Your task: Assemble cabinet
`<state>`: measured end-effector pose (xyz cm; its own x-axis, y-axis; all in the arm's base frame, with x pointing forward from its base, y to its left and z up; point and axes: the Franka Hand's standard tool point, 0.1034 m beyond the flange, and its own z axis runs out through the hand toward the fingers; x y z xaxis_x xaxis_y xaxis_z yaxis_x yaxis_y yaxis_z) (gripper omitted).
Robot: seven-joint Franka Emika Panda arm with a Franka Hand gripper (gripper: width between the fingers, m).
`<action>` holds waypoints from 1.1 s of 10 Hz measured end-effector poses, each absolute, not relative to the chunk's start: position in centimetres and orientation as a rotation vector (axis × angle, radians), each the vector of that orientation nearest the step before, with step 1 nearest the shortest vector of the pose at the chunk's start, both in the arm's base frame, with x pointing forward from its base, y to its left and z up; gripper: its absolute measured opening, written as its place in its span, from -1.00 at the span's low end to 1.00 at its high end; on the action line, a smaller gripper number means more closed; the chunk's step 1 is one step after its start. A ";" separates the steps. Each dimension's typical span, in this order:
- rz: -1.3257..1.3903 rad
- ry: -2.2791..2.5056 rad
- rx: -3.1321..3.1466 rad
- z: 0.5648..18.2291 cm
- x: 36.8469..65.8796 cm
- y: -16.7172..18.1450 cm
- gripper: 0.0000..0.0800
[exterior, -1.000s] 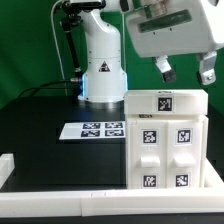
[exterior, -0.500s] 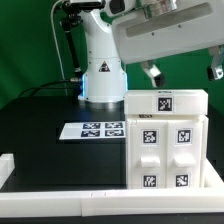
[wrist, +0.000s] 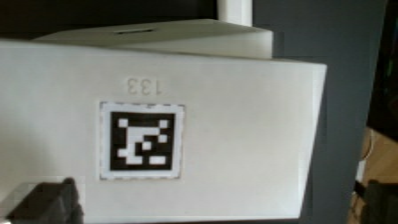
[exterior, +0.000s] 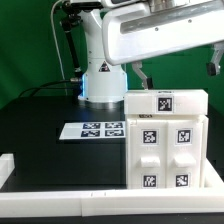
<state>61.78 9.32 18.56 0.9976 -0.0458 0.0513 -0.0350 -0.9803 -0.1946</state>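
Observation:
The cabinet (exterior: pixel 166 150) is a large white box standing at the exterior view's right, with marker tags on its top and on the two tall door panels in its front. My gripper (exterior: pixel 176 70) hangs open and empty just above the cabinet's top, its two dark fingers (exterior: pixel 140 72) spread about as wide as the box. In the wrist view the cabinet's top face (wrist: pixel 214 100) with one tag (wrist: pixel 143 140) fills the picture, and a dark fingertip of my gripper (wrist: pixel 214 198) shows at the lower left corner.
The marker board (exterior: pixel 103 130) lies flat on the black table to the cabinet's left. The arm's white base (exterior: pixel 100 75) stands behind it. A white rail (exterior: pixel 60 202) runs along the table's front edge, and another (exterior: pixel 6 165) along its left side.
My hand has shifted toward the exterior view's left over the cabinet and looks larger in the picture. The gap between the fingers looks wider. The cabinet has not moved.

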 end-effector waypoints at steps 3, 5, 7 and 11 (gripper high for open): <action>-0.129 -0.336 -2.952 18.5 61.9 9.1 0.99; -0.262 -0.897 -2.933 18.4 62.3 8.4 0.99; -0.285 -1.188 -2.857 18.3 62.2 8.2 0.99; -0.195 -1.701 -2.680 17.3 61.4 8.3 0.99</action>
